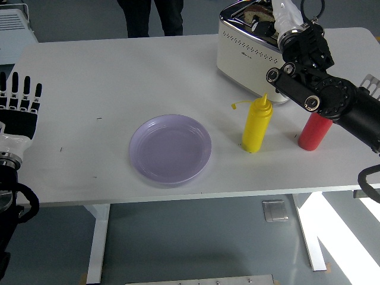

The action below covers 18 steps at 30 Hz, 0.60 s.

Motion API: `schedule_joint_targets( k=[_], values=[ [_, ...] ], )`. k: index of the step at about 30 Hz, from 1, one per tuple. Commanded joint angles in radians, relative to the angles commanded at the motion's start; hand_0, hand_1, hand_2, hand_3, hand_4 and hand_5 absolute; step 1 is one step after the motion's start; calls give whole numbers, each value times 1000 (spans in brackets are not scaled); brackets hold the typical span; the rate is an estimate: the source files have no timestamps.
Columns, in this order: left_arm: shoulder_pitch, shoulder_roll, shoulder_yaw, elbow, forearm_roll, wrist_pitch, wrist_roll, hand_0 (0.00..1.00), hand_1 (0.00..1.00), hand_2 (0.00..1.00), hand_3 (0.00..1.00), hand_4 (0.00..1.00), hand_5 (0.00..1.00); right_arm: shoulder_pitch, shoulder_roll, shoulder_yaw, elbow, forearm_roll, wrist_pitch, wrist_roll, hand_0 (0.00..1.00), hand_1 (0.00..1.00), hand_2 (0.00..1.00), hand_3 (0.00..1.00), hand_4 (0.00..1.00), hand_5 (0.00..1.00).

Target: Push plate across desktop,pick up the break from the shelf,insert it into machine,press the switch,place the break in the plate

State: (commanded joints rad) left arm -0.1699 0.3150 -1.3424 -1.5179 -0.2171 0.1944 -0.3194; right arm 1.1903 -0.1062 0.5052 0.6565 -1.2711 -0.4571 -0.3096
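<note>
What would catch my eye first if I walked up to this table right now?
Probably the big black right arm reaching over the far right corner, its hand down at the top of the cream toaster where the bread sits in the slot. Next, the bright yellow squeeze bottle and red bottle standing in front of the toaster, and the empty lilac plate mid-table. The left hand hovers open at the left edge.

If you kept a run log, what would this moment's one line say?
right hand: pressing bread into toaster | left hand: open, left table edge | plate: empty
</note>
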Motion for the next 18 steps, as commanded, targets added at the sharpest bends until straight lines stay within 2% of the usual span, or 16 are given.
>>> schedule_joint_targets(
  k=[13,18],
  values=[
    [8,-2,-1,14,-32,-11,23,822,736,693,671,700,998,1,-7,31,30,-16,25,10,719,782,798,755,593,114],
    [14,-3,-5,13,-31,-10,22,823,736,691,671,700,998,-2,-28,84,92,-71,23,15,718,779,796,750,595,119]
  ],
)
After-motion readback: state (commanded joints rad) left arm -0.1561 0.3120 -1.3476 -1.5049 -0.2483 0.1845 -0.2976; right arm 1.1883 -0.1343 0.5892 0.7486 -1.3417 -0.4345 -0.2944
